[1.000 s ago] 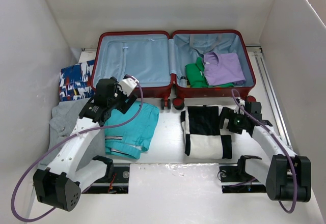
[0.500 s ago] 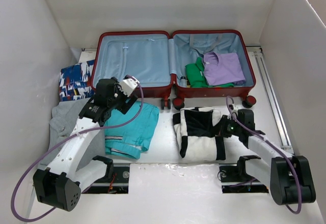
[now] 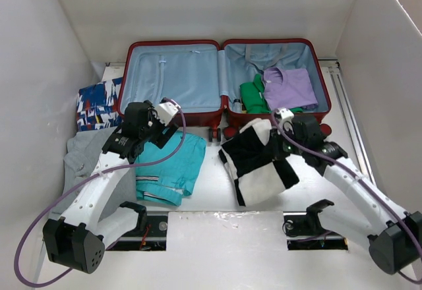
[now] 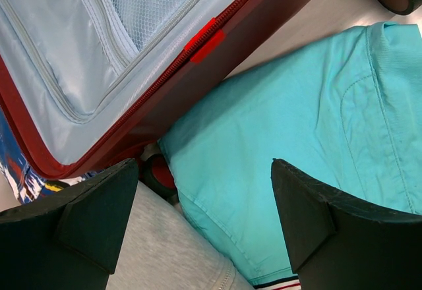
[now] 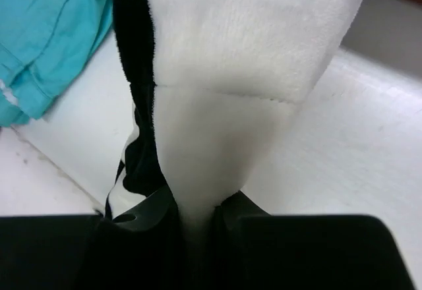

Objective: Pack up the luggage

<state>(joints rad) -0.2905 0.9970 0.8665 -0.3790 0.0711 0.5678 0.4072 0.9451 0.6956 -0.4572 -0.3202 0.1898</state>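
Note:
The luggage (image 3: 221, 42) lies open at the back, dark red with pale blue lining; a green shirt (image 3: 250, 96) and a purple shirt (image 3: 290, 87) lie in its right half. My right gripper (image 3: 282, 142) is shut on a black-and-white garment (image 3: 260, 161), which hangs lifted just in front of the suitcase. The right wrist view shows its white fold (image 5: 217, 105) pinched between the jaws of that gripper (image 5: 198, 219). My left gripper (image 3: 150, 126) hovers open over the teal shirt (image 3: 170, 163); in the left wrist view it (image 4: 204, 191) holds nothing, with the suitcase edge (image 4: 204, 39) above.
A grey garment (image 3: 82, 153) lies left of the teal shirt (image 4: 297, 118) and shows again (image 4: 158, 244) under the left fingers. A blue patterned cloth (image 3: 97, 103) sits at the far left. White walls enclose the table on three sides. Black suitcase wheels (image 3: 230, 132) face forward.
My right gripper closed on the black-and-white garment and lifted it off the table, moving back toward the suitcase. The left arm has not moved.

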